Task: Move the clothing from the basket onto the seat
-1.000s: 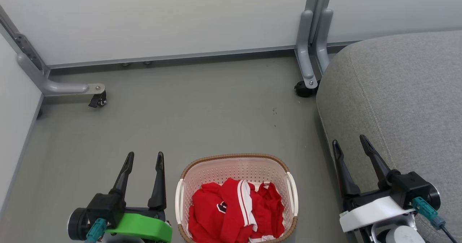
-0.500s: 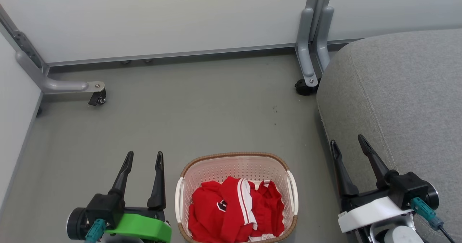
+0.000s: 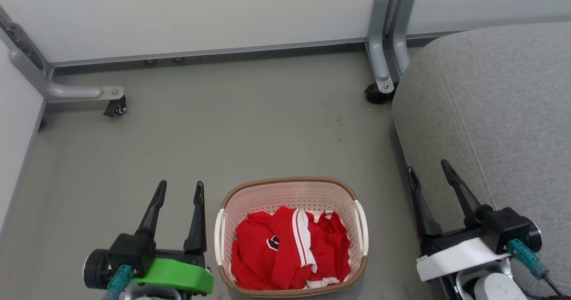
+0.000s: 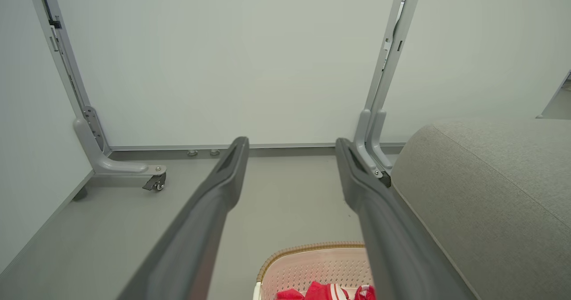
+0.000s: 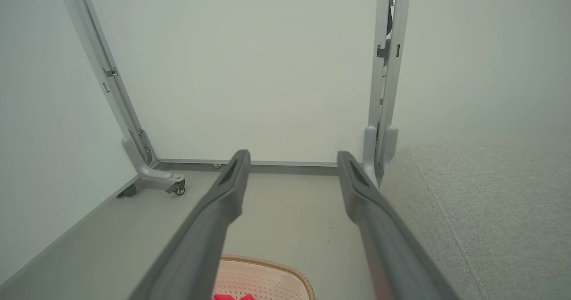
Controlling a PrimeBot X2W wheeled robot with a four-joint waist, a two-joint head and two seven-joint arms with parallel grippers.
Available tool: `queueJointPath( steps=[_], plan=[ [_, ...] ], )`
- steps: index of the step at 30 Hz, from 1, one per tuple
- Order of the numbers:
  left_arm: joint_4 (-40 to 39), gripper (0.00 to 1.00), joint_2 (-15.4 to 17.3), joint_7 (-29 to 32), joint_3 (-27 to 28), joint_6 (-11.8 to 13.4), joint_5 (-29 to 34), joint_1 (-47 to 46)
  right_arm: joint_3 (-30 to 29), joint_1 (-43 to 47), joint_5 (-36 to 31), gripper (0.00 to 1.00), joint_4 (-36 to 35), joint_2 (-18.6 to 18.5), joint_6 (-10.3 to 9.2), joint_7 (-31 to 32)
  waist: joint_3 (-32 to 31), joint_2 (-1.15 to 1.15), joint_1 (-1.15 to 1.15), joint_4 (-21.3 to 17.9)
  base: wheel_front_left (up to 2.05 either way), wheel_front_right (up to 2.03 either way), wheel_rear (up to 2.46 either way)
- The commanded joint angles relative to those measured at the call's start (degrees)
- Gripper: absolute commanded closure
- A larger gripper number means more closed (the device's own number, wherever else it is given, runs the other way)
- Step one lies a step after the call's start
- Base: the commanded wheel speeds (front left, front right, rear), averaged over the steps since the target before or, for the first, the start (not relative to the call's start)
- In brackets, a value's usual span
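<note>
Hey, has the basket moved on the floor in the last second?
No. The basket keeps the same gap to the dark floor specks; the whole head view shifted, so the camera moved.

Two tools held low, left tool point(image 3: 180, 185) parted and empty, right tool point(image 3: 428, 167) parted and empty, tilted slightly left

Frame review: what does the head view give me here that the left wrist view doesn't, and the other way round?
Head view: the whole basket with both white handles, the black patch on the clothing, and the right gripper, open and empty.
Left wrist view: how high the upright post and wall panels rise.
Both: the left gripper, open; the basket's far rim; red clothing; the grey seat; the floor; and the castor foot.
</note>
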Motion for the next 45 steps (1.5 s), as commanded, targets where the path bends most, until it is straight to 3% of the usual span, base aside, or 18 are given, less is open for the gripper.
queueJointPath(
  steps=[1, 10, 18, 26, 31, 40, 45],
  plan=[
    [-0.2, 0.00, 0.4, 0.0, 0.0, 0.0, 0.0, -1.2, -0.2, -1.0, -0.1, 0.00, -0.4, -0.3, 0.00, -0.2, 1.9, 0.00, 0.00, 0.1, 0.00, 0.00, 0.00],
    [1.6, 0.00, 0.4, 0.0, -2.1, -0.6, 0.8, -5.7, -1.1, -4.8, -0.6, 0.00, -1.6, -0.6, 0.00, -0.2, 9.8, 0.00, 0.00, -0.2, 0.00, 0.00, 0.00],
    [8.3, 0.00, 0.4, 0.0, -5.8, -2.1, 1.4, -12.8, -2.8, -9.2, -0.5, 0.00, -3.3, -0.9, 0.00, -0.2, 18.4, 0.00, 0.00, -2.4, 0.00, 0.00, 0.00],
    [20.3, 0.00, 0.4, 0.0, -11.3, -3.0, 2.5, -22.0, -3.1, -14.0, -0.5, 0.00, -4.9, -0.4, 0.00, -0.2, 27.1, 0.00, 0.00, -5.1, 0.00, 0.00, 0.00],
    [30.6, 0.00, 1.8, 0.0, -18.2, -3.1, 7.1, -29.8, -2.4, -17.2, -0.7, 0.00, -6.3, 0.1, 0.00, -0.2, 32.5, 0.00, 0.00, -7.2, 0.00, 0.00, 0.00],
    [50.1, 0.00, 1.4, 1.4, -24.7, -3.2, 4.1, -41.2, -0.9, -21.1, -1.4, 0.00, -8.6, 1.0, 0.00, -0.2, 39.1, 0.00, 0.00, -11.0, 0.00, 0.00, 0.00],
    [55.9, 0.00, 1.5, 2.4, -28.5, -3.2, 2.8, -45.4, -0.3, -22.3, -1.2, 0.00, -9.6, 1.7, 0.00, -0.2, 41.9, 0.00, 0.00, -12.9, 0.00, 0.00, 0.00]
  ],
)
